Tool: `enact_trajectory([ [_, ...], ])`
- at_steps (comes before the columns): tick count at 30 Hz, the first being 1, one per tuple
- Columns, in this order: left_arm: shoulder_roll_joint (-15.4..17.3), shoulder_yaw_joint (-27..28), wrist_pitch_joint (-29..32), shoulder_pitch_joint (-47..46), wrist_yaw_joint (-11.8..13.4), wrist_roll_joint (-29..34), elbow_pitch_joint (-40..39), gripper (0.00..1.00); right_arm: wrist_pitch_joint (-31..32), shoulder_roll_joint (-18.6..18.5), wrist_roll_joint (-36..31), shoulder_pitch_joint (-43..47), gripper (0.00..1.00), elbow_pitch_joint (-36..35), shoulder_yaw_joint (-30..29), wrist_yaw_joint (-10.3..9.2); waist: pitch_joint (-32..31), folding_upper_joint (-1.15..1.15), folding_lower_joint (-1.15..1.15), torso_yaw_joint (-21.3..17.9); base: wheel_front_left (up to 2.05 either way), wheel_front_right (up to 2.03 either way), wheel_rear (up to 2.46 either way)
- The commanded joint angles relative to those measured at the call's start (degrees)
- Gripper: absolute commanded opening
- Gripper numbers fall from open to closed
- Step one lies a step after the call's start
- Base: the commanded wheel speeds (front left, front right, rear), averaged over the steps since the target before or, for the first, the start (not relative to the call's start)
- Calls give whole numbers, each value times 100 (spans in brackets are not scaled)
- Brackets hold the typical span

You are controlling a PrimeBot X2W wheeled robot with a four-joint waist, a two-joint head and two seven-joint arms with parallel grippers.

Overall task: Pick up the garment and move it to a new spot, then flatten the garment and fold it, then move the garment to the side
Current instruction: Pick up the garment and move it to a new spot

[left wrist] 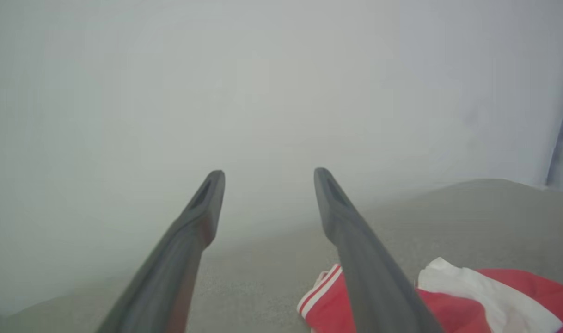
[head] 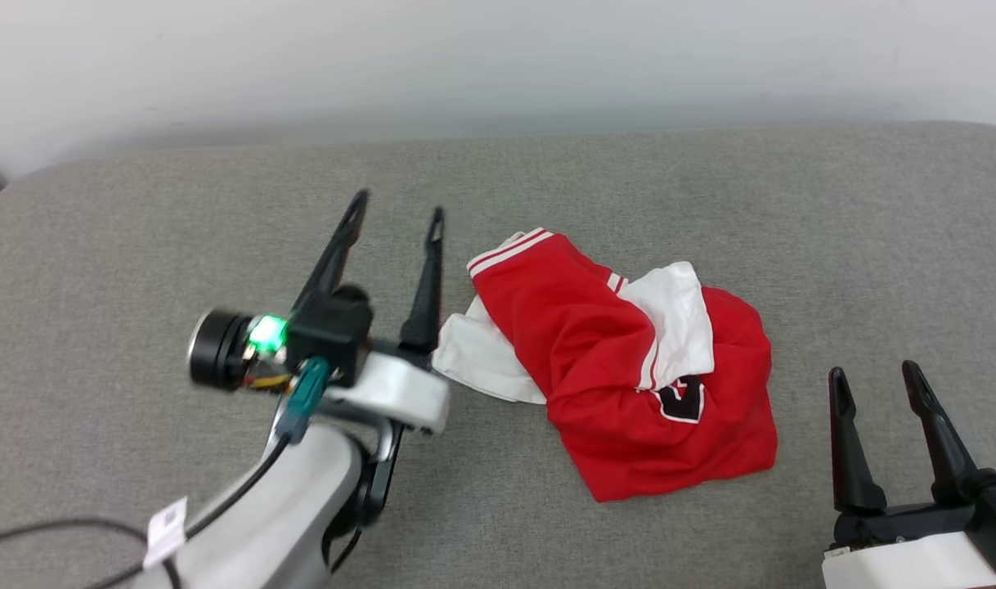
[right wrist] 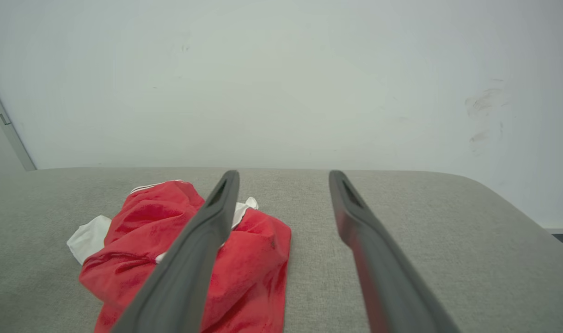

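The garment (head: 621, 368) lies crumpled in a heap on the grey padded table (head: 138, 245), red with white sleeves, striped trim and a bit of black lettering showing. My left gripper (head: 400, 204) is open just left of the heap, raised, fingers pointing away, nothing between them. In the left wrist view the garment (left wrist: 466, 300) sits at the lower right, beside the left gripper (left wrist: 268, 178). My right gripper (head: 874, 380) is open near the front right, apart from the cloth. In the right wrist view the garment (right wrist: 143, 240) lies to the left of the right gripper (right wrist: 284, 180).
A pale wall (head: 498, 57) runs behind the table's far edge. The table's rounded corners show at the far left and far right. Bare grey surface (head: 874, 245) spreads to the right of the heap and to its left.
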Motion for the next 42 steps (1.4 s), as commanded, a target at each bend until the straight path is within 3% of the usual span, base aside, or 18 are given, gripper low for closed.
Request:
enact_trajectory([
  [1,-18,223,-13,266,84,149,-99,100,-13,9,-7,14,100,20,-7,-4,-19,0,0,35,0,0,0],
  [6,-176,1051,-14,1101,260,647,-400,100,-13,8,-24,57,100,52,-37,-4,-94,0,0,110,0,0,0],
  [12,-407,1704,-15,1802,182,1005,-445,100,-13,8,-22,134,100,84,-51,-4,-208,0,0,166,0,0,0],
  [27,-1081,2868,-16,3164,-759,1884,-491,100,-13,8,58,429,100,194,-110,-4,-572,0,0,232,0,0,0],
  [42,-1647,3476,-16,3672,-1526,2367,-329,100,-14,8,359,633,100,312,-60,-4,-754,0,0,280,0,0,0],
])
